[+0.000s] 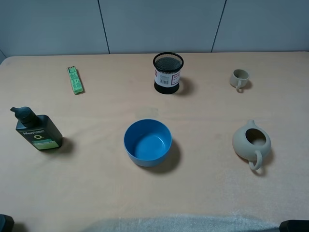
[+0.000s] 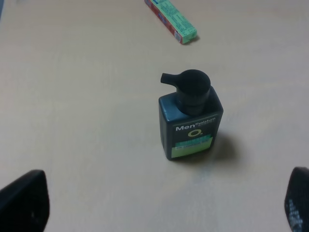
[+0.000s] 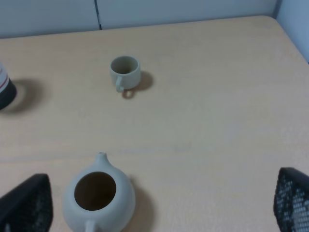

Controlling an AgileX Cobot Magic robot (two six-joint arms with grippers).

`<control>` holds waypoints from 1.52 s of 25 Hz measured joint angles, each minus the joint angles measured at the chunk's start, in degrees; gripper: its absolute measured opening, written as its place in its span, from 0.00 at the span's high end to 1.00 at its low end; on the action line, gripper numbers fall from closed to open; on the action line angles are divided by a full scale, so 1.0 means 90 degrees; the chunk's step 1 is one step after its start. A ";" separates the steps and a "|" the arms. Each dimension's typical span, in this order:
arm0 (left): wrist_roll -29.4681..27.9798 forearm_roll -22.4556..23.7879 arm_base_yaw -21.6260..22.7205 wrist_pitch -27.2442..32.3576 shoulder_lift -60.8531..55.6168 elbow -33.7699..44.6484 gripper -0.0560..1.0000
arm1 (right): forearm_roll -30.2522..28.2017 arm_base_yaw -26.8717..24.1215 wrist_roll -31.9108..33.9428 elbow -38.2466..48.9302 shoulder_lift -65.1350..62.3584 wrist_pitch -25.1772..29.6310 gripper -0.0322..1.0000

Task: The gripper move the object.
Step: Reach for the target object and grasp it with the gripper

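The small beige-grey cup (image 1: 240,78) with a loop handle stands upright and empty at the back right of the table. It also shows in the right wrist view (image 3: 125,71), far ahead of my right gripper (image 3: 159,205). The right gripper is open and empty, its fingers (image 3: 26,205) wide apart, with the teapot (image 3: 99,200) between and just ahead of them. My left gripper (image 2: 161,205) is open and empty, facing a dark pump bottle (image 2: 190,118). In the exterior high view only dark bits of the arms show at the bottom corners.
A beige teapot (image 1: 251,141) stands in front of the cup. A blue bowl (image 1: 147,142) is at the centre, a black mesh pen holder (image 1: 168,72) behind it. A green box (image 1: 75,79) and the pump bottle (image 1: 37,130) are on the left.
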 joint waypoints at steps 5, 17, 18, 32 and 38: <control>0.0000 0.0000 0.0000 0.0000 0.0000 0.0000 0.01 | 0.0000 0.0000 0.0000 0.0000 0.0000 0.0000 0.30; 0.0000 0.0000 0.0000 0.0000 0.0000 0.0000 0.01 | 0.0000 0.0000 0.0000 0.0000 0.0000 0.0007 0.30; 0.0000 0.0000 0.0000 0.0000 0.0000 0.0000 0.01 | 0.0000 0.0000 0.0000 0.0000 0.0000 0.0007 0.30; 0.0000 0.0000 0.0000 0.0000 0.0000 0.0000 0.01 | 0.0377 0.0000 0.0119 -0.0278 0.1481 -0.0483 0.30; 0.0000 0.0000 0.0000 0.0000 0.0000 0.0000 0.01 | 0.0617 0.0000 0.0119 -0.0848 0.3021 -0.0963 0.30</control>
